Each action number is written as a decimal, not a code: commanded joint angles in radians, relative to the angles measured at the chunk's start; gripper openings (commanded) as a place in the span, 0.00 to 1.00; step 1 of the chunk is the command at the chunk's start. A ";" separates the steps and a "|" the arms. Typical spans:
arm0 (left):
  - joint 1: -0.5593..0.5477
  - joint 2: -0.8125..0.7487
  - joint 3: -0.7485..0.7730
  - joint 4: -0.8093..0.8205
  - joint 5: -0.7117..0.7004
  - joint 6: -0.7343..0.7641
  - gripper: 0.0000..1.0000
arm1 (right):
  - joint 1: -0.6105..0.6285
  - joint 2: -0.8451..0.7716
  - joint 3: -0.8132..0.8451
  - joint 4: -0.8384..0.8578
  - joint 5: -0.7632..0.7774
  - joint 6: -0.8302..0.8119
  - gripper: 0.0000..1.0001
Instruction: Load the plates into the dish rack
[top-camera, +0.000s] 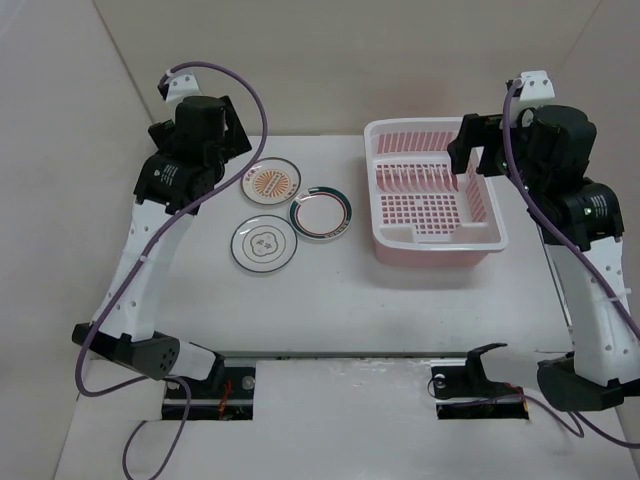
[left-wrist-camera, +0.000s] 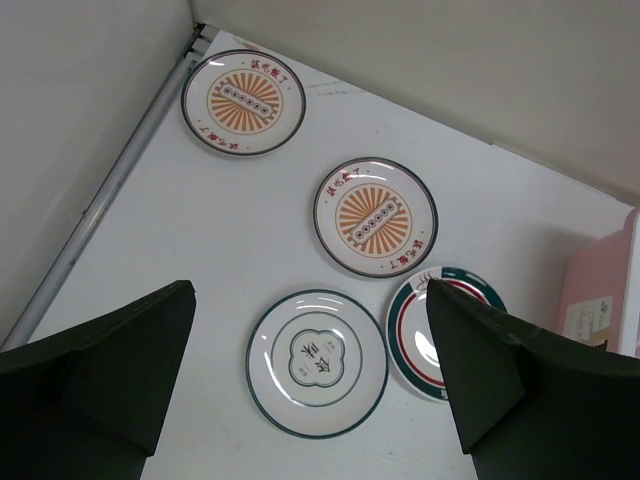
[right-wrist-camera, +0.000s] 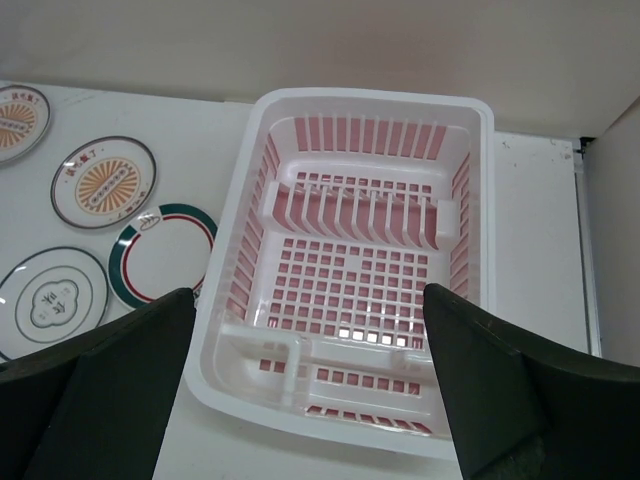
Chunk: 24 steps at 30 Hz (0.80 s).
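Observation:
Four small white plates lie flat on the table. In the left wrist view, two have orange sunburst centres (left-wrist-camera: 243, 103) (left-wrist-camera: 375, 217), one has a thin dark ring (left-wrist-camera: 317, 363), and one has a green rim band (left-wrist-camera: 425, 330). In the top view the sunburst plate (top-camera: 272, 182), green-rimmed plate (top-camera: 322, 213) and ringed plate (top-camera: 264, 244) show; the fourth is hidden under the left arm. The pink dish rack (top-camera: 440, 246) stands to their right and holds no plates. My left gripper (left-wrist-camera: 308, 288) is open and empty, high above the plates. My right gripper (right-wrist-camera: 308, 292) is open and empty above the rack (right-wrist-camera: 240, 200).
The beige enclosure walls (top-camera: 330, 60) close in the back and sides. The rack's pink side (left-wrist-camera: 600, 290) shows at the right edge of the left wrist view. The arm bases and cables (top-camera: 190, 360) sit at the near edge.

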<state>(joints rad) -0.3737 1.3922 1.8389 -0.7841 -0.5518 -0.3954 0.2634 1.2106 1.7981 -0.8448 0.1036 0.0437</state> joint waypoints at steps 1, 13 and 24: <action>0.028 -0.030 -0.004 0.006 0.003 -0.003 1.00 | 0.010 0.012 0.038 0.033 -0.019 0.018 1.00; 0.246 -0.076 -0.200 0.161 0.402 -0.091 1.00 | 0.010 0.032 0.038 0.043 -0.116 0.018 1.00; 0.633 -0.151 -0.751 0.845 0.900 -0.408 1.00 | 0.033 0.010 -0.029 0.079 -0.289 0.018 1.00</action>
<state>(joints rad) 0.2161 1.2667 1.1320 -0.2359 0.1974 -0.6964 0.2764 1.2427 1.7775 -0.8268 -0.1230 0.0505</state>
